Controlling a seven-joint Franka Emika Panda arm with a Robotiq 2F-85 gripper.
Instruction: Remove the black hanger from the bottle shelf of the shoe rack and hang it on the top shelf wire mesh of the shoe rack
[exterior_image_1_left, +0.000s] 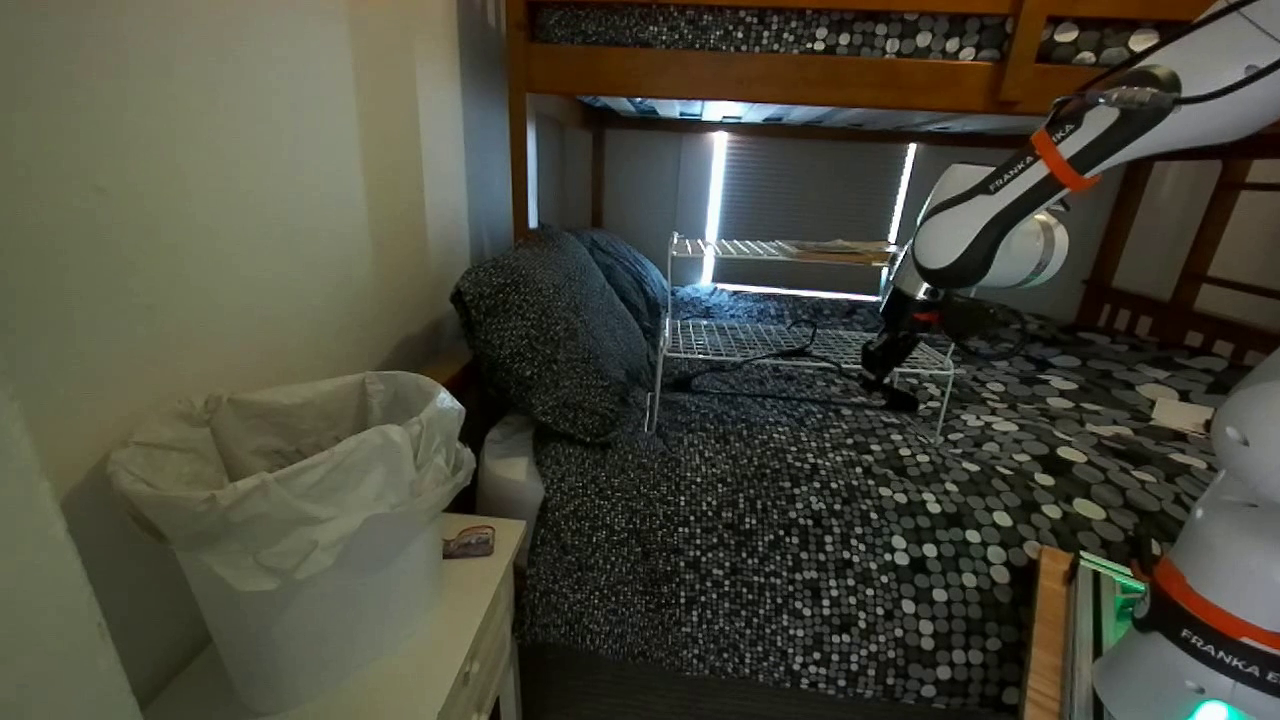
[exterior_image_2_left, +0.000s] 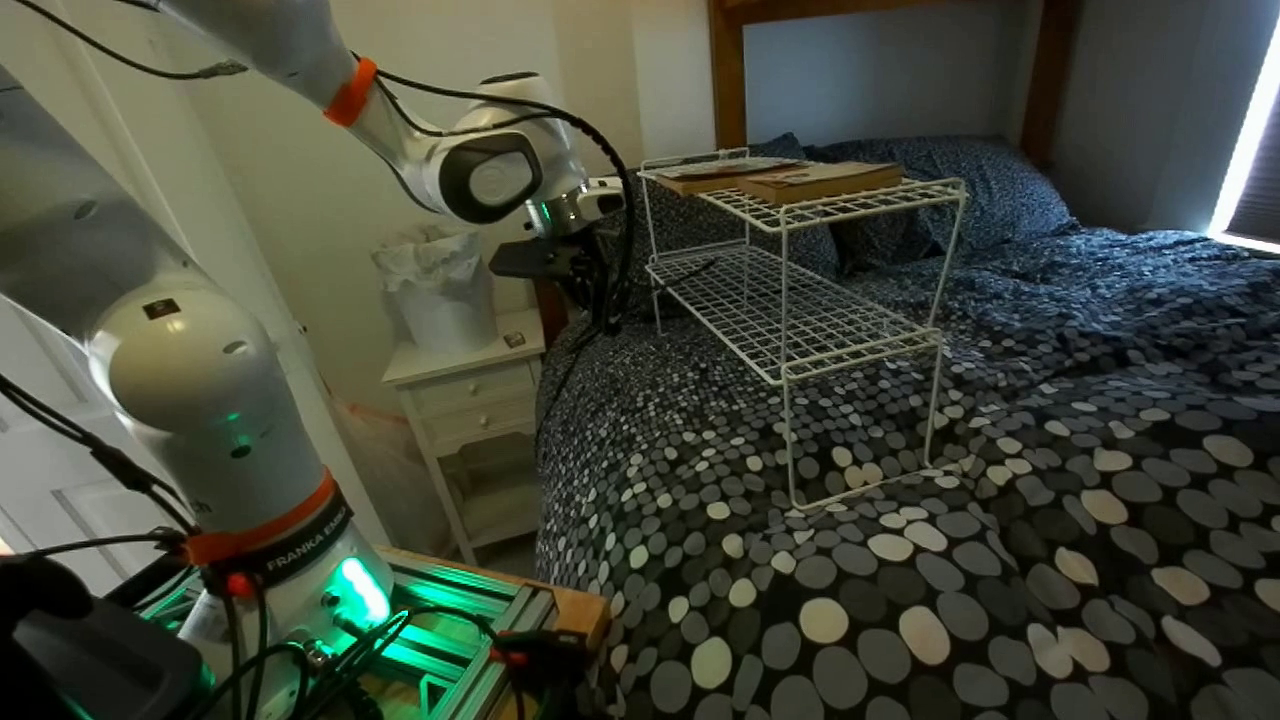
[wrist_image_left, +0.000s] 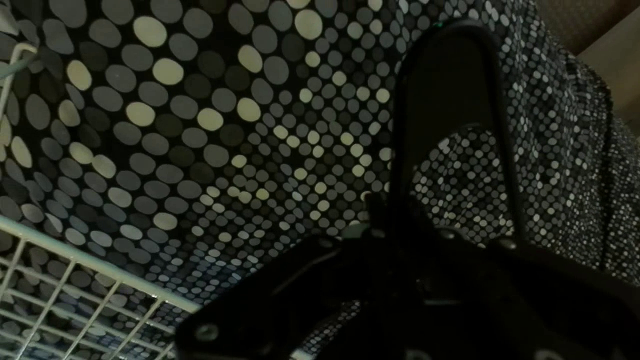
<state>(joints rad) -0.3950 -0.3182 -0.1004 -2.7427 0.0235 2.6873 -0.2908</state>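
Wrist view: the hanger (wrist_image_left: 450, 82) is pinched near one broad end by the gripper (wrist_image_left: 392, 217), its jaws closed on it. In an exterior view the rest of the hanger reaches sideways in front of the lower shelf (exterior_image_1_left: 740, 340); whether it touches the shelf cannot be told. In both exterior views the rack (exterior_image_2_left: 784, 300) stands on the bed (exterior_image_2_left: 760, 610), flat brown items (exterior_image_2_left: 820, 185) lying on its top shelf (exterior_image_2_left: 860, 207). Beside the bed, a lined bin (exterior_image_1_left: 320, 590) stands on a nightstand (exterior_image_1_left: 470, 595).

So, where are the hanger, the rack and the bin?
Hanger (exterior_image_1_left: 792, 352), in an exterior view: hook's base.
Rack (exterior_image_2_left: 810, 315), in an exterior view: lower shelf mesh.
Bin (exterior_image_1_left: 330, 612), in an exterior view: outer wall.
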